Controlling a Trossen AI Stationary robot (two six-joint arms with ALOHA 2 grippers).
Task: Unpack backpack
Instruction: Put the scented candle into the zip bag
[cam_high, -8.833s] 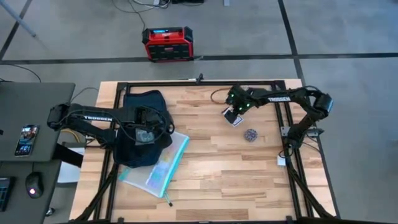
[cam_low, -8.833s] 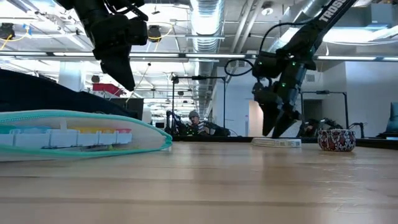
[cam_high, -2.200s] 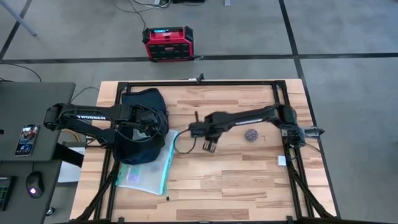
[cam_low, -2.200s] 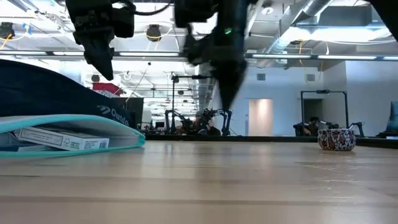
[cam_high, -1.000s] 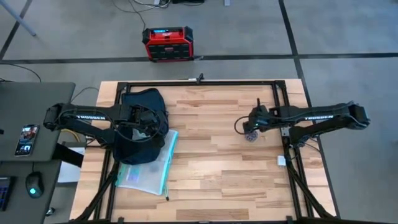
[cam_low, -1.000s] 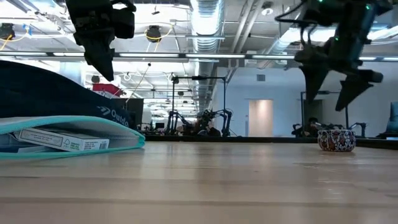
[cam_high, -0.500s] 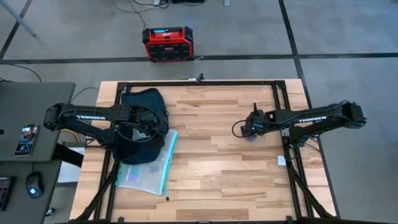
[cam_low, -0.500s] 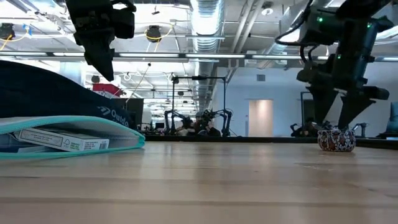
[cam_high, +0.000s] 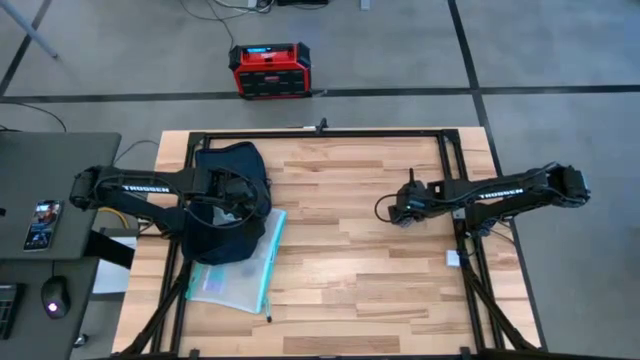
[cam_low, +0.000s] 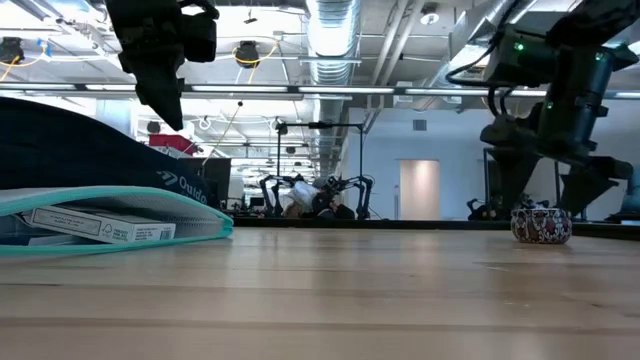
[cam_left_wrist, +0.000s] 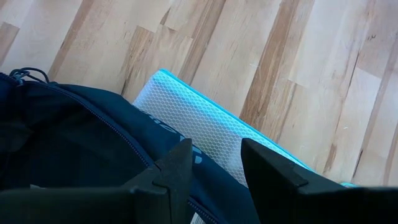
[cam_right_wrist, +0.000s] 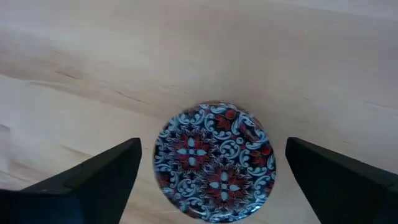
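Backpack sits at table left edge, mesh pouch poking out from under it. Left gripper hovers over its opening, fingers slightly apart, empty. Right gripper wide open, straddling patterned tin, prob no contact yet. Pack = soft, floppy fabric; pinch the rim/zip edge.

Counter is pale wood planks, smooth with a soft sheen. Backpack looks like matt dark cloth. The teal-edged pouch has a honeycomb mesh plastic skin, and the little round tin is glossy with a printed pattern.
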